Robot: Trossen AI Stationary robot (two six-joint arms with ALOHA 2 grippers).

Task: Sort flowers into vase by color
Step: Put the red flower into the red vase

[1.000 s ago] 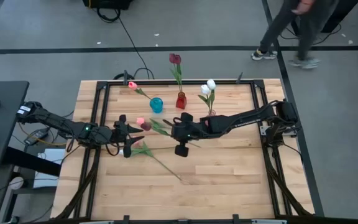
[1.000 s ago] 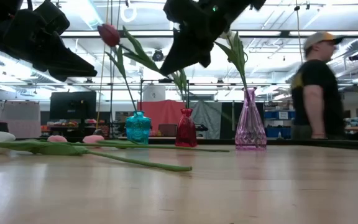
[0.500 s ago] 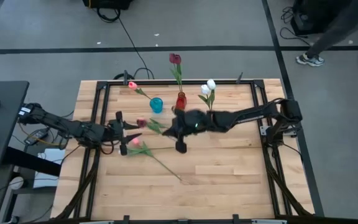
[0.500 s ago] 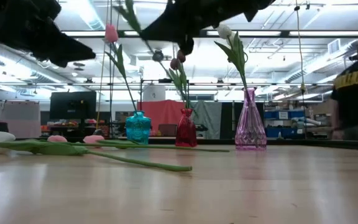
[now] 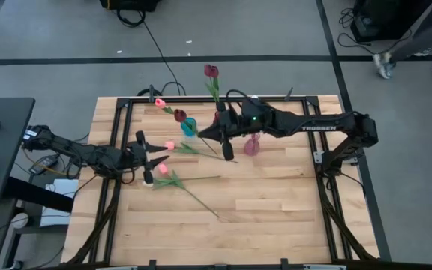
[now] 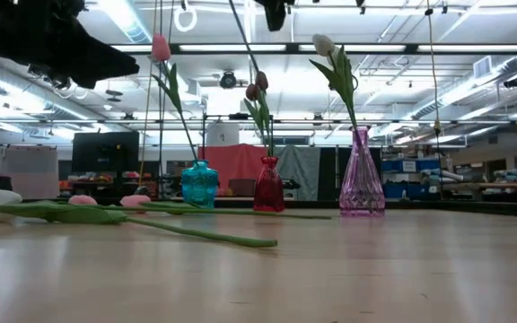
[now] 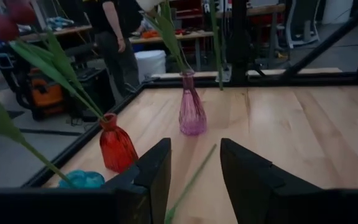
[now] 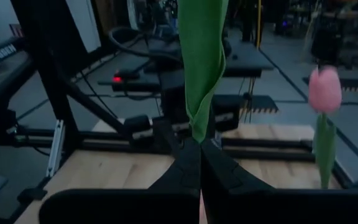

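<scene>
My right gripper [image 5: 205, 133] is raised near the red vase [image 6: 268, 190] and shut on a dark red tulip [image 5: 180, 115]. A pink tulip [image 6: 160, 47] stands in the teal vase [image 5: 189, 126], a dark red one [image 5: 211, 70] in the red vase, and a white one [image 6: 324, 43] in the pink vase [image 5: 252, 145]. Two pink tulips [image 5: 167, 146] [image 5: 162, 170] lie flat on the table. My left gripper [image 5: 150, 159] hovers open beside them; a lying stem [image 7: 191, 180] shows between its fingers, untouched. My right gripper pinches the dark red tulip between its two shut fingers [image 8: 199, 158], on the green stem and leaf [image 8: 201, 93] well below the head. The flower is lifted clear of the table. It reaches from the fingers toward the table's left, its head near the teal vase.
The three vases stand in a row near the far edge, the right arm [image 5: 306, 124] stretched over the red and pink ones. A long stem [image 5: 201, 202] runs toward the table's middle. The near half is bare wood [image 5: 276, 217]. A person's legs [image 5: 418, 34] show beyond the far right corner.
My right gripper has risen and moved toward the far edge, carrying the dark red tulip from above the lying flowers to beside the teal and red vases, and has stayed shut. The left gripper drew slightly toward the left edge. The person walked off to the right.
</scene>
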